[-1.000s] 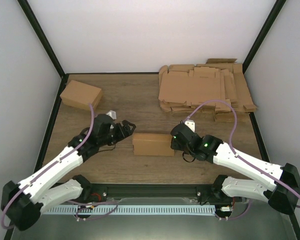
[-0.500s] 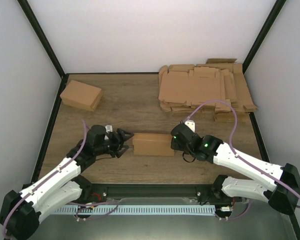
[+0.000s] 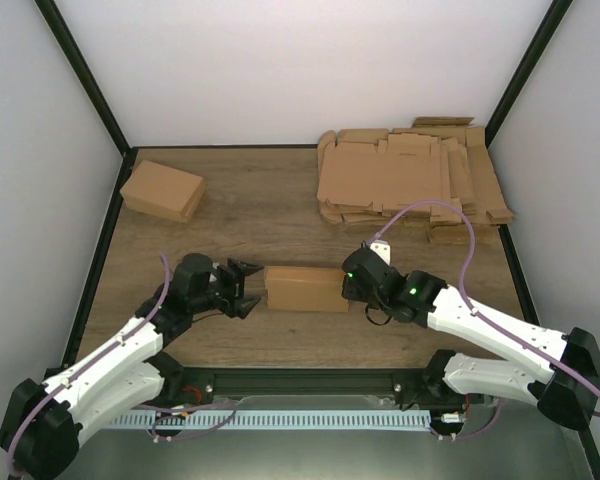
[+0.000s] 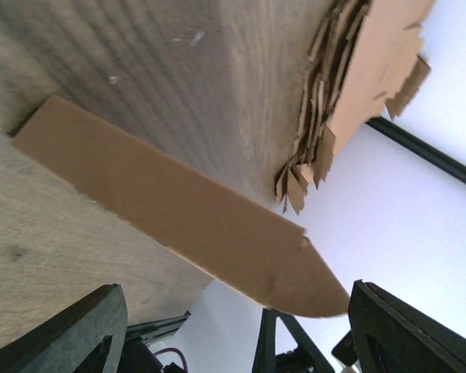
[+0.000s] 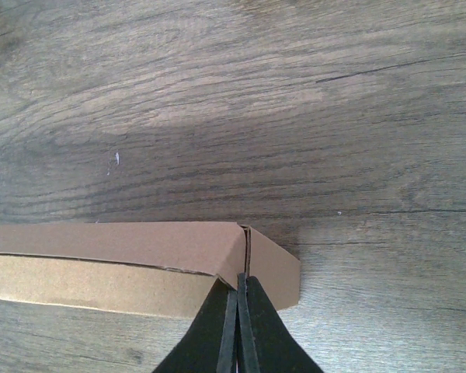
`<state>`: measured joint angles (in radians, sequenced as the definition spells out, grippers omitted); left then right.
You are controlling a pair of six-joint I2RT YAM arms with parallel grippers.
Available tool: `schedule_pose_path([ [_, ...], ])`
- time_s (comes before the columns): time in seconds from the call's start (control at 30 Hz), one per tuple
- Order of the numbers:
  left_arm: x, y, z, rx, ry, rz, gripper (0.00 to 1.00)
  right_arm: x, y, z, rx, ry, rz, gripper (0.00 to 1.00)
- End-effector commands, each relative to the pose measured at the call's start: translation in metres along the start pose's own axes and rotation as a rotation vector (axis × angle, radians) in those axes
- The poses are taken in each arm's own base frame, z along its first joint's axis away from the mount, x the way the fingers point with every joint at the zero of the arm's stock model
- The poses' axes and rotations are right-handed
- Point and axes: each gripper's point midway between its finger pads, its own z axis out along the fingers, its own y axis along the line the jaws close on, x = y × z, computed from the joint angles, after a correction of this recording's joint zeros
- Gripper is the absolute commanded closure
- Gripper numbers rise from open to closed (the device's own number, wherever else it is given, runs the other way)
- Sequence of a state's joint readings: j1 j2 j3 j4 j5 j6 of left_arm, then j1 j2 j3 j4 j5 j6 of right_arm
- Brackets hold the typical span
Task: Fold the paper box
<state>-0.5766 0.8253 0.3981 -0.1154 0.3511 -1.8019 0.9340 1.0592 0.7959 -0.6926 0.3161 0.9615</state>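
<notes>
Swung toward the paper box [image 3: 302,289], left end effector [image 3: 252,288] gapes empty; right end effector [image 5: 238,284] sits shut at its corner.

No text, label, brand, number or sign can be read in any view; the paper box [image 3: 305,288] is unprinted brown cardboard.

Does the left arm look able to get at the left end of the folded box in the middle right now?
Probably yes. The left gripper faces the left end of the paper box, jaws open, with nothing visible between them. The right gripper, shut, sits at the opposite end, out of its way.
</notes>
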Motion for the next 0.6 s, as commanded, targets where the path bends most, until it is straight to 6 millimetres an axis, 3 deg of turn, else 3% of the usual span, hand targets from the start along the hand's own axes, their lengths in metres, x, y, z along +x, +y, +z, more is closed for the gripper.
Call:
schedule_pose_path([
  [0.0, 0.002, -0.006, -0.003, -0.022, -0.008, -0.113, 0.19, 0.057, -0.051, 0.011, 0.187, 0.207, -0.079, 0.99],
  [0.37, 0.000, -0.016, 0.007, 0.022, 0.003, -0.088, 0.12, 0.057, -0.048, 0.013, 0.182, 0.213, -0.085, 0.99],
  [0.57, 0.002, -0.021, 0.012, 0.022, 0.014, -0.064, 0.30, 0.057, -0.047, 0.013, 0.177, 0.216, -0.087, 0.99],
])
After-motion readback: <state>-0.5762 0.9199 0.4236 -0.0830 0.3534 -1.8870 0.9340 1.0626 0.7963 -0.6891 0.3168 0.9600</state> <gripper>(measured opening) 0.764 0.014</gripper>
